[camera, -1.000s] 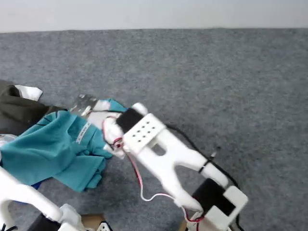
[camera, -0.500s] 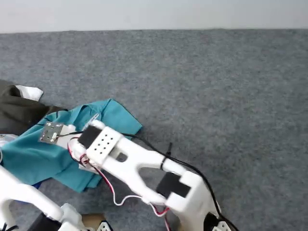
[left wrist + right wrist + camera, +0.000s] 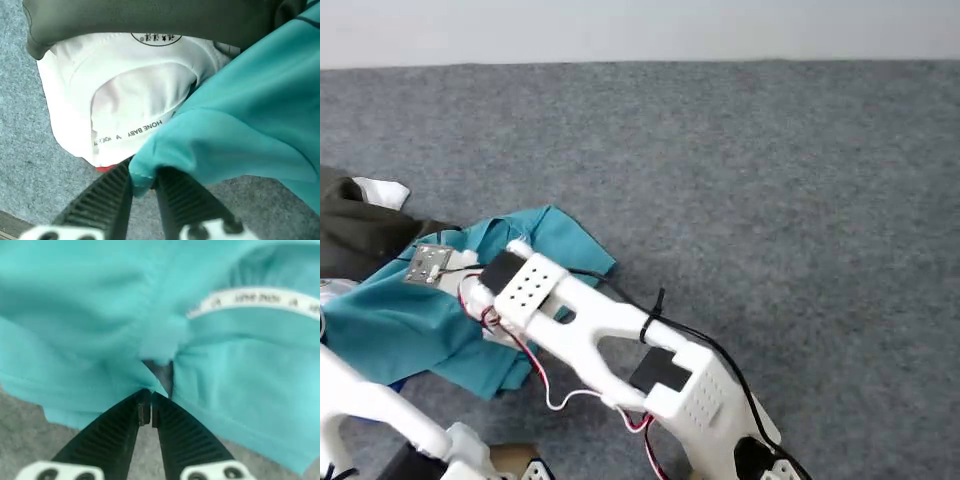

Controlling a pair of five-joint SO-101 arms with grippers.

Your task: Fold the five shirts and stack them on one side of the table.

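Left arm [image 3: 368,404] sits low at the near-left corner of the table [image 3: 770,170]. The left gripper [image 3: 143,176] is clamped on a hem corner of the teal shirt [image 3: 240,125], with cloth bunched between the ribbed jaws.

Right arm [image 3: 610,330] stretches from the near edge diagonally out to the left, wrist pitched down over the same shirt. The right gripper [image 3: 149,396] has its jaws drawn together at a fold below the neck tape. Creases run in toward the tips, so it looks to be pinching a thin bit of fabric.

The teal shirt lies crumpled at the near-left of the table, one corner spread out flat toward the middle.

Handling, by judgement:
- Light, limp knit with no stiffness. It will sag and drag wherever it is not held.
- Thin folds may slip from narrow jaws.
- Best holds are the doubled hems, shoulder seams or collar band, with the two grips well apart so the cloth hangs flat.

Just beyond the teal shirt lies a white shirt [image 3: 120,95], neck opening up and partly under it. Farthest, at the left edge, is a dark olive shirt [image 3: 350,235], overlapping the white one.
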